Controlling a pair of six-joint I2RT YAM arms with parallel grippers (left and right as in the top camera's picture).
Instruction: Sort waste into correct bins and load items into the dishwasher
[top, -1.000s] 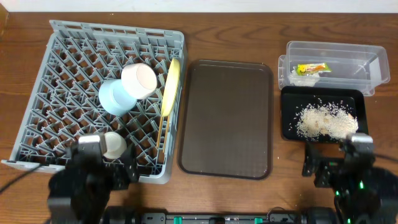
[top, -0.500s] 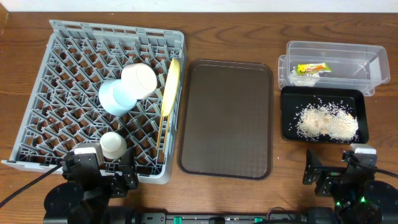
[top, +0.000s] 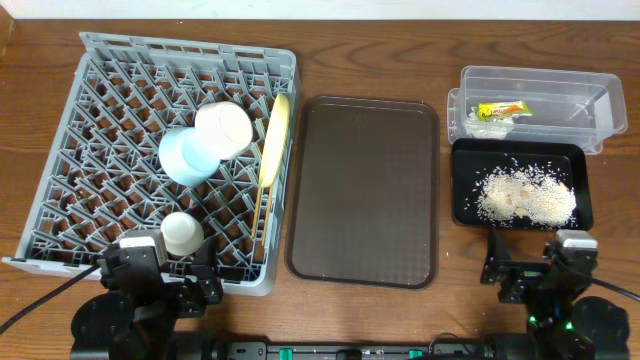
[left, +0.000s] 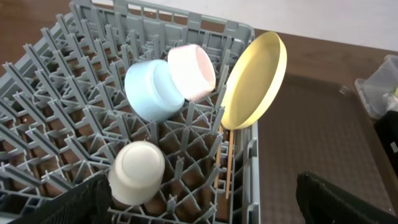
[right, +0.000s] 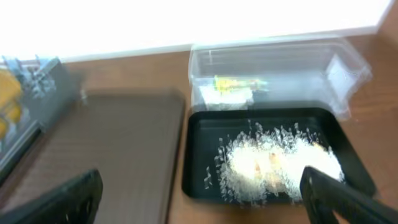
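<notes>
The grey dishwasher rack (top: 100, 120) holds a light-blue bowl (top: 183, 157) and a white bowl (top: 224, 128) on their sides. A pale-yellow plate (top: 273, 140) stands on edge, with chopsticks (top: 264, 225) along the rack's right side. The snack wrapper (top: 500, 110) and whitish scraps lie in the clear tub (top: 540, 105). Rice-like grains (top: 525, 195) are heaped in the black tray (top: 462, 185). My left gripper (top: 158, 272) is open at the rack's near edge, with nothing between its jaws. My right gripper (top: 540, 270) is open just in front of the black tray, also holding nothing.
A small white cup (top: 182, 233) sits upside down in the rack's near rows, just beyond my left gripper. The large brown serving tray (top: 365, 190) lies between the rack and the bins. Bare wooden table runs along the near edge.
Both arms have drawn back toward the near table edge. Nothing in the rack or the bins has moved.
</notes>
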